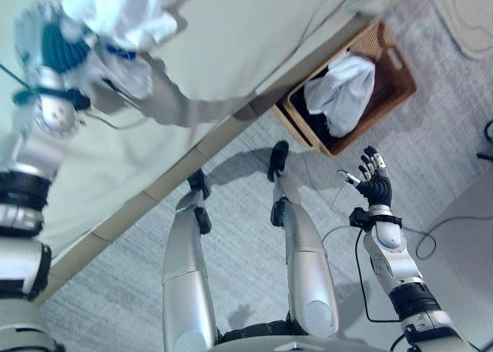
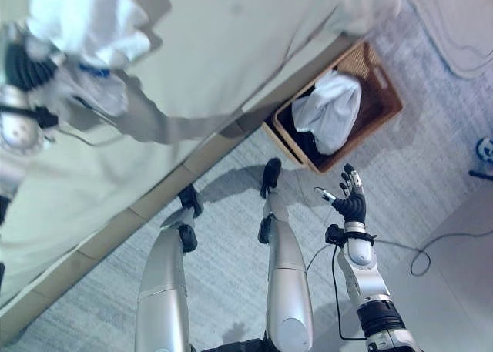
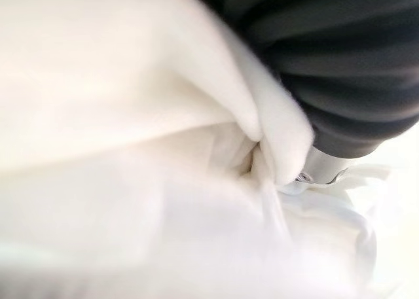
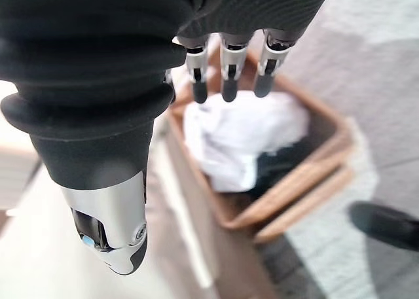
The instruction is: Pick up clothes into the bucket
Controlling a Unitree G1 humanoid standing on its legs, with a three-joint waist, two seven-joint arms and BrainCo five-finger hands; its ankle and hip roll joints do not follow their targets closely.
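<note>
White cloth [image 3: 131,181] presses right up against my left wrist camera, bunched and folded against the dark cover of my left hand [image 1: 65,48]. From the head views, that hand is raised at far left over the pale bed surface [image 1: 254,36], with a white garment [image 1: 115,9] heaped on and around it. My fingers are buried in the fabric, so I cannot tell whether they are curled on it or loose. Part of the garment is cut off by the frame edge.

Further right, on the grey carpet [image 1: 231,236] just beside the bed's edge, sits the brown wicker basket [image 1: 397,67]. Inside it: a white piece of clothing [image 1: 343,90] on top of something dark [image 1: 335,132] that is mostly hidden; I cannot make out what it is.

At right, my right hand [image 1: 373,184] hangs above the carpet, near the basket but apart from it. Fingers straight and slightly spread, thumb out to the side, holding nothing. In its wrist view the fingertips [image 4: 226,89] point toward the basket [image 4: 327,175] and the white clothing [image 4: 242,139] in it.
</note>
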